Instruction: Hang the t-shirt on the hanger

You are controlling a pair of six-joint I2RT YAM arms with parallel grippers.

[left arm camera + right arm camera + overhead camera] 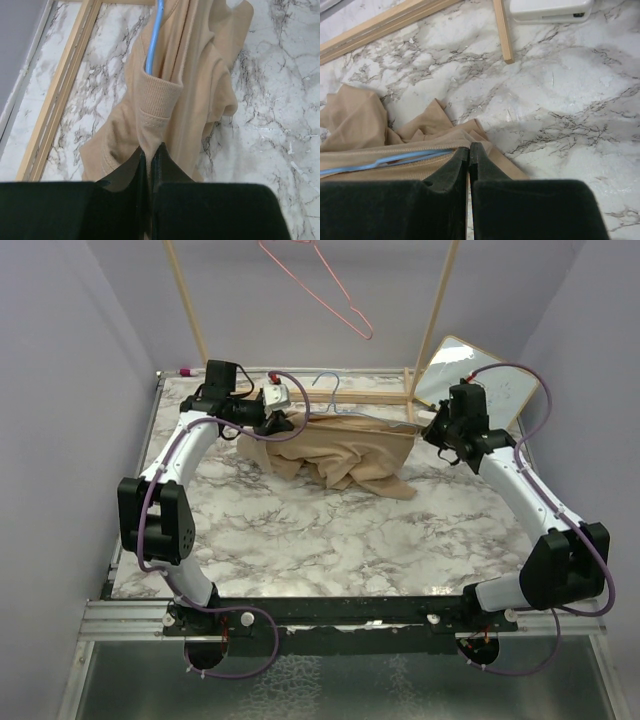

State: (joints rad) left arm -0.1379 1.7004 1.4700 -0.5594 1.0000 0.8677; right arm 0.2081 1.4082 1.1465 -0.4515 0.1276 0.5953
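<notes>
Marble table [300, 550], t-shirt [340, 455] heaped on it; cloth is clamped by left gripper [149, 155] and right gripper [470, 150]; hanger [152, 40] just ahead of them should be seated with tension kept even, imo.

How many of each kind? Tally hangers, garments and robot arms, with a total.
Hangers: 2 (light-blue hanger, pink hanger)
Garments: 1 (t-shirt)
Robot arms: 2 (left arm, right arm)
Total: 5
</notes>
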